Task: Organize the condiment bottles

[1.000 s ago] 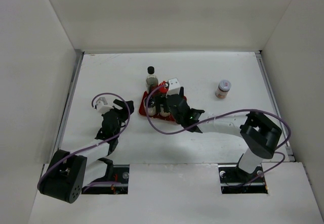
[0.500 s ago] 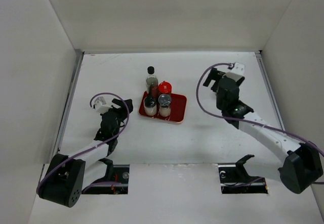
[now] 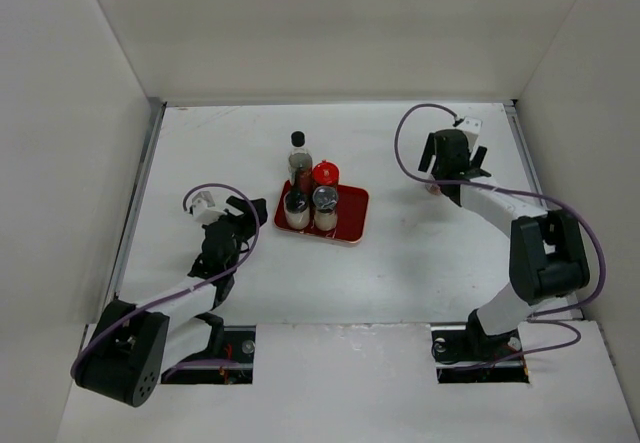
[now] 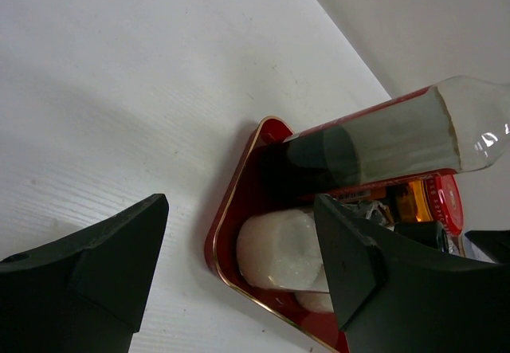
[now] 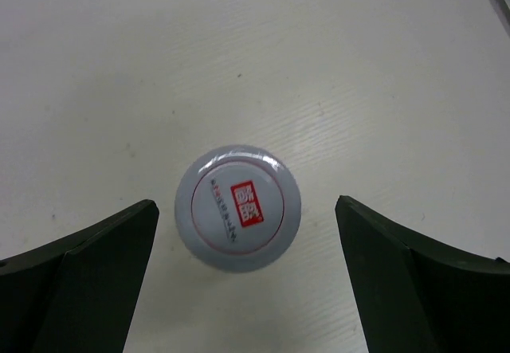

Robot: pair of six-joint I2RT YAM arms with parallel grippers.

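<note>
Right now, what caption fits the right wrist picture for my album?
Open right gripper hovers over the small grey-lidded jar, its jaws standing wide on either side of it.

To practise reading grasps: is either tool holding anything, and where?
Nothing is held. The right tool stands open over the small red-labelled jar, not touching it; the left tool is open and empty.
</note>
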